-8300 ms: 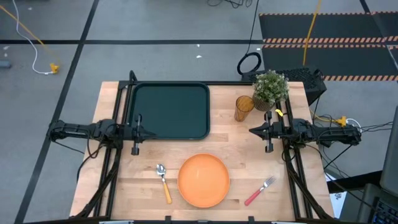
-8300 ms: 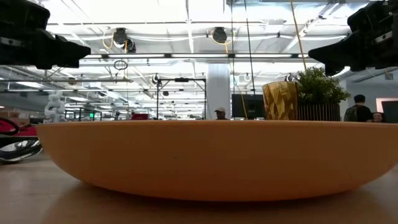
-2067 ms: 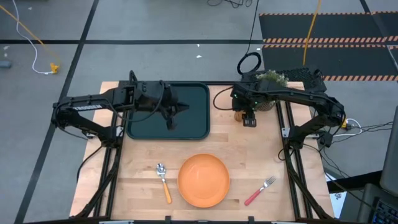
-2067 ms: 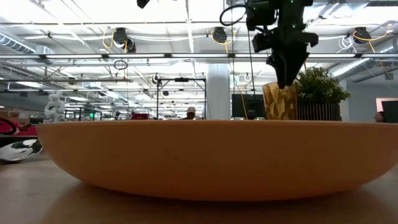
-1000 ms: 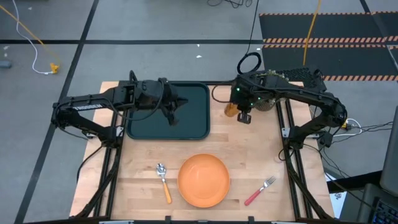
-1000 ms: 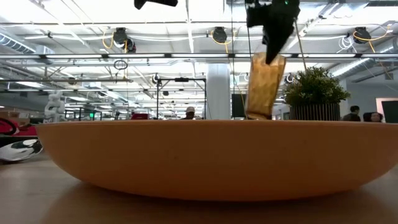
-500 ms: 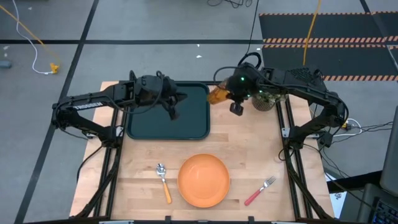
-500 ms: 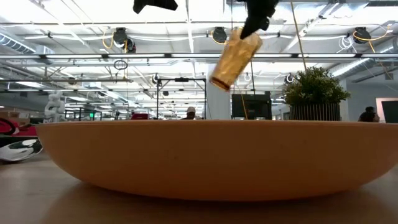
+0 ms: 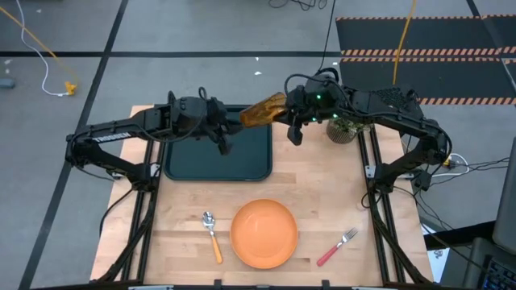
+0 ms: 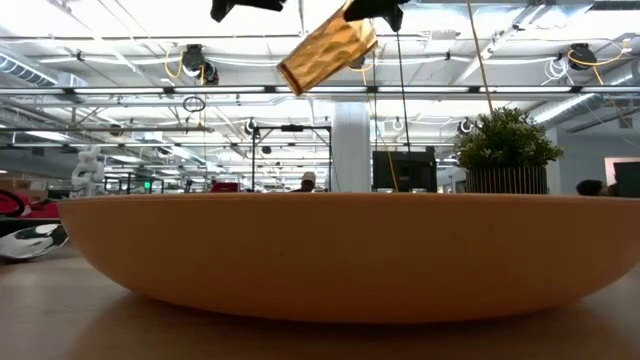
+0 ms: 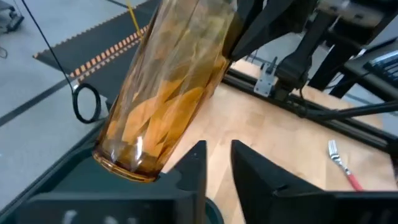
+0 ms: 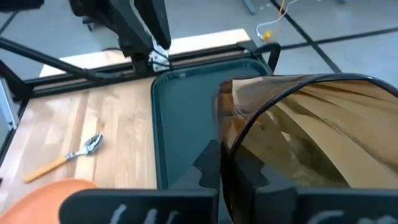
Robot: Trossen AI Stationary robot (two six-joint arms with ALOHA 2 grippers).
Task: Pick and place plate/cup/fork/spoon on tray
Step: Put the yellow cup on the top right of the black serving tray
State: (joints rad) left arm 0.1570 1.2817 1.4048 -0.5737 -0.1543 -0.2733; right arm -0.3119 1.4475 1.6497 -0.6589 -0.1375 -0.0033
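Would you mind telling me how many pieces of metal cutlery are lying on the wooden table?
2. The orange-handled metal spoon lies left of the round orange plate; the red-handled metal fork lies to the plate's right. None appears hidden.

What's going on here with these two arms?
The right gripper holds the amber cup tilted in the air above the far right corner of the tray. The left gripper hangs over the tray close to the cup, its fingers slightly apart, not touching it. The tray has nothing on it yet. The plate, spoon and fork lie on the table near its front edge.
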